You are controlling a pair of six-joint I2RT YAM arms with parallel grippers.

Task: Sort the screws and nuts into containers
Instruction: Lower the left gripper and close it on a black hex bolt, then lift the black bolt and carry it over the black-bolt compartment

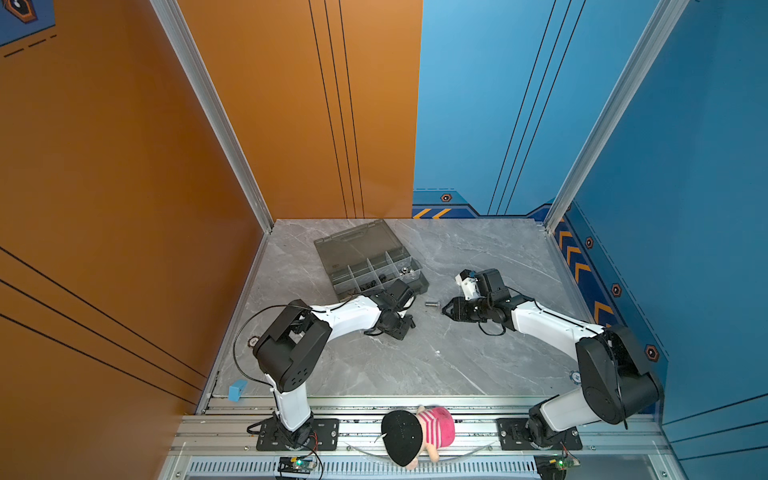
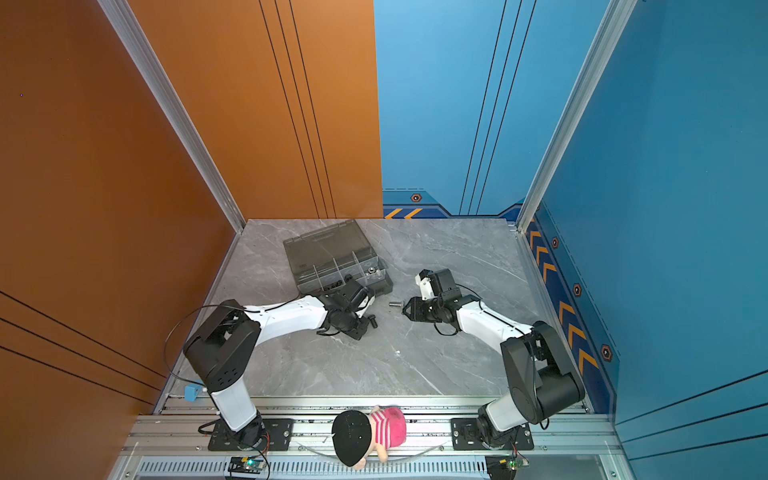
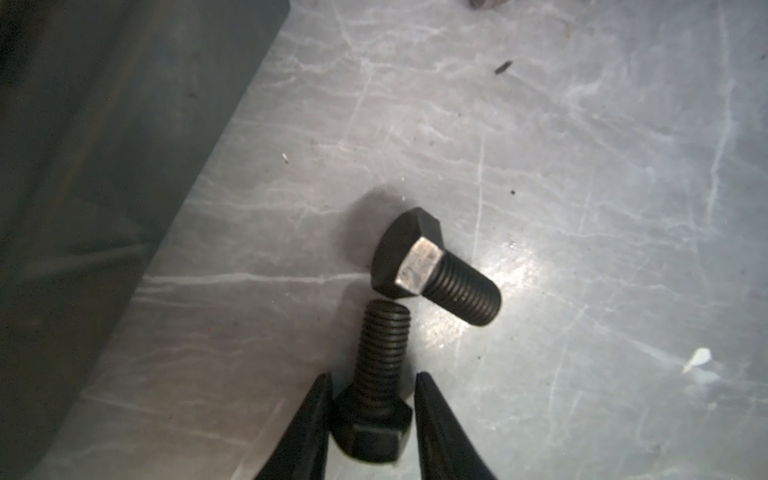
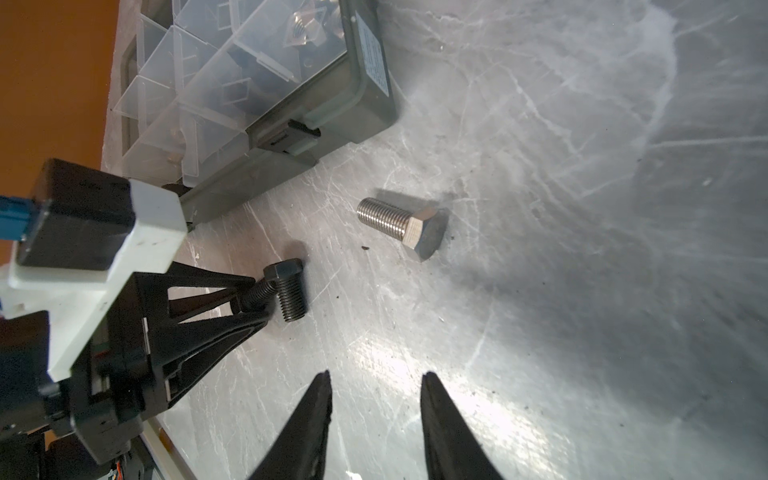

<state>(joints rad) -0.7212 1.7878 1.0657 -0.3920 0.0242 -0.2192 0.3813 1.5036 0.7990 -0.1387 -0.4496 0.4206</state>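
though the case label (image 4: 374,58) is unreadable, left claw (image 3: 372,376) flanks a black bolt (image 3: 370,432), grip unclear; right claw (image 4: 377,374) gapes.

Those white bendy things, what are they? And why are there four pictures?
They are two robot arms, a left arm and a right arm, with pincers for hands. Two pictures look down from above; two come from wrist cameras. On the grey table lie a sorting case, a silver bolt and two black ones. The left gripper has fingers either side of one black bolt; whether it pinches yet, I cannot tell. The other black bolt lies right beside it. The right gripper is open and empty.
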